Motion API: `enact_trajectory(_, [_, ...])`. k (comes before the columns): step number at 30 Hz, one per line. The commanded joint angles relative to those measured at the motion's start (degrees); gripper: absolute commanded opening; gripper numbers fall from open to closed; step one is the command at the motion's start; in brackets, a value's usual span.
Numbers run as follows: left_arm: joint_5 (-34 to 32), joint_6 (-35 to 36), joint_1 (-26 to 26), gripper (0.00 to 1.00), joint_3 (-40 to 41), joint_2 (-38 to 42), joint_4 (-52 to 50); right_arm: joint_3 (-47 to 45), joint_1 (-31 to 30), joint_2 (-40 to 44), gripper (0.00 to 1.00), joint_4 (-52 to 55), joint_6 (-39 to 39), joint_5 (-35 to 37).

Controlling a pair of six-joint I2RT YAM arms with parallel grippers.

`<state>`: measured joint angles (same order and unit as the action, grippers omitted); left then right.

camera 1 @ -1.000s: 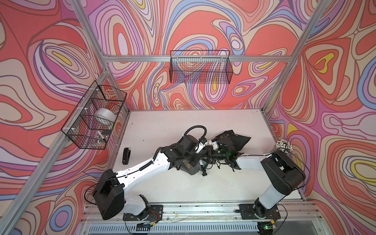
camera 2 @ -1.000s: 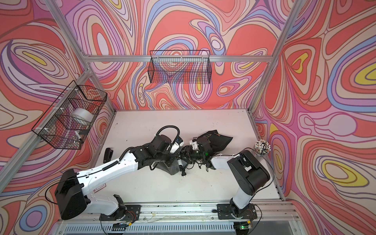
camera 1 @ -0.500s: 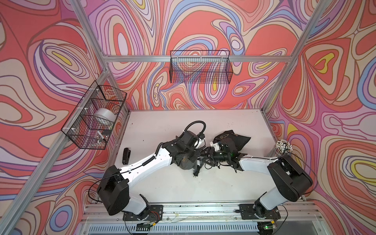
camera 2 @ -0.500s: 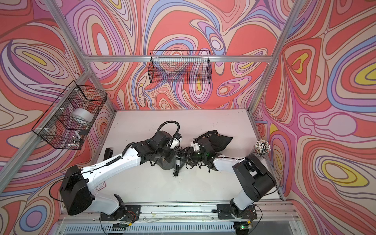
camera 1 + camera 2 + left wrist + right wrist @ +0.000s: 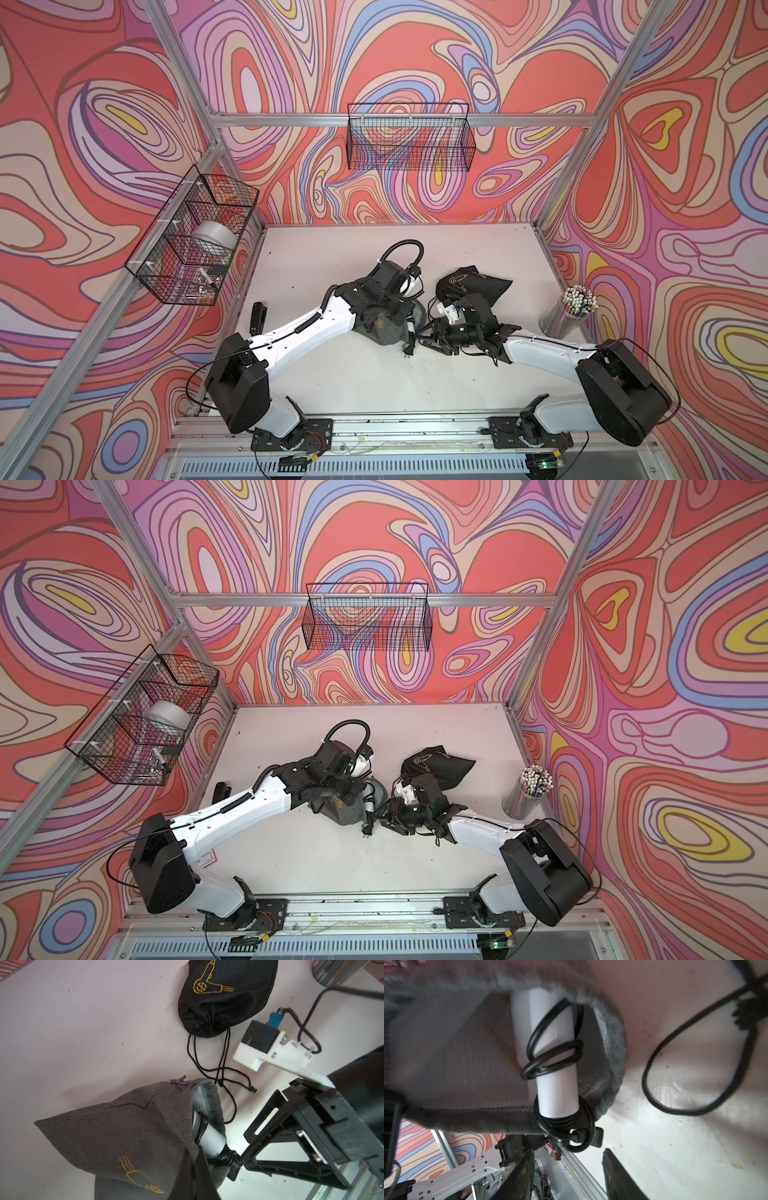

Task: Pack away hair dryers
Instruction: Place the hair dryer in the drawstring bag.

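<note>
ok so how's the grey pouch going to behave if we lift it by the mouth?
Probably floppy: the grey pouch is soft cloth, creased and sagging around its load. Likely bottom-heavy, since the white dryer sits inside with only its handle end poking out. The mouth is wide open, so the dryer and its coiled cord could slide out if tipped.

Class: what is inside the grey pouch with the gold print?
The white hair dryer: its handle end, wrapped in black cord, pokes out of the mouth of the grey pouch. Fabric hides the rest.
</note>
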<state>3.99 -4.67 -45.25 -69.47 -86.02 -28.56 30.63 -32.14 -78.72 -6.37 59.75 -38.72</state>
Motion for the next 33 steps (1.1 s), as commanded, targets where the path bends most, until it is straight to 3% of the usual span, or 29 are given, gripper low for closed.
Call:
enact_trajectory(1, [1.4, -1.1, 0.4, 0.0, -1.9, 0.1, -0.4, 0.0, -1.3, 0.9, 0.54, 1.3, -3.6, 1.9])
enact_trajectory(12, [3.8, -2.5, 0.3, 0.0, -0.3, 2.0, 1.0, 2.2, -2.1, -2.5, 0.51, -0.8, -4.6, 5.5])
enact_trajectory(33, [5.3, -4.7, 0.3, 0.0, 1.8, 3.5, 3.7, 4.7, -4.9, -9.0, 0.5, -8.8, -1.1, 3.3])
